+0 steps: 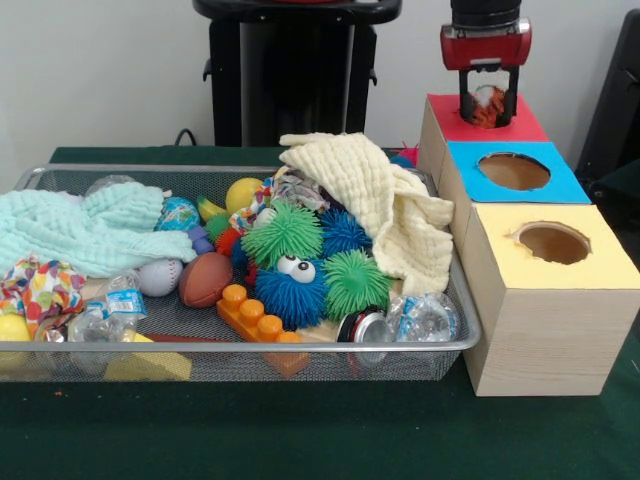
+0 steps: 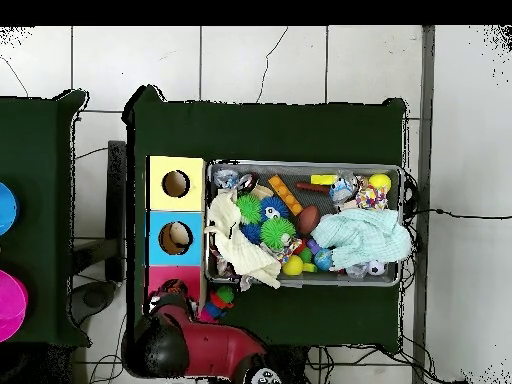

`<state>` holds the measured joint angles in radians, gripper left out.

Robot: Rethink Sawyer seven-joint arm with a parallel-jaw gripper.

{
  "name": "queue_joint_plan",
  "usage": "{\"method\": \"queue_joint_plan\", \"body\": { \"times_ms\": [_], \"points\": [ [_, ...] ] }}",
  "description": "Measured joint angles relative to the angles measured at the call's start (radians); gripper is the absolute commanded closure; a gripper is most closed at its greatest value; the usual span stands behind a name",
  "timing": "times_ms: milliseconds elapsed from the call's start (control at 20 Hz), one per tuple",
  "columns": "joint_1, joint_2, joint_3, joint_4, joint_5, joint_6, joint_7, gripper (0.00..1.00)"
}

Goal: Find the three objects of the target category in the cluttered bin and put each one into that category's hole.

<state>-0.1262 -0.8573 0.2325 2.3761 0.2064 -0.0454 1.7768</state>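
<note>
My claw (image 1: pixel 487 105) releases the orange striped plush toy (image 1: pixel 489 103) right over the red hole (image 1: pixel 487 120), which sits straight down at six o'clock.

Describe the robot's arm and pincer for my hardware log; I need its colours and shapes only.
In the front view the pincer has a glossy red, boxy housing beneath a black cylindrical wrist, with two dark, straight fingers pointing down. From overhead, the arm is bulky and rounded, red with black joint sections and a black domed cap. White markings but no cables on the arm can be made out.
</note>
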Motion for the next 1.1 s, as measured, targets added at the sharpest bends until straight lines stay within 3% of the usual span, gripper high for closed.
{"method": "queue_joint_plan", "body": {
  "times_ms": [550, 1100],
  "points": [
    [0.118, 0.016, -0.109, -0.061, 0.049, 0.040, 0.000, 0.00],
    [0.115, 0.016, -0.117, -0.088, 0.049, 0.110, 0.000, 0.00]
  ]
}}
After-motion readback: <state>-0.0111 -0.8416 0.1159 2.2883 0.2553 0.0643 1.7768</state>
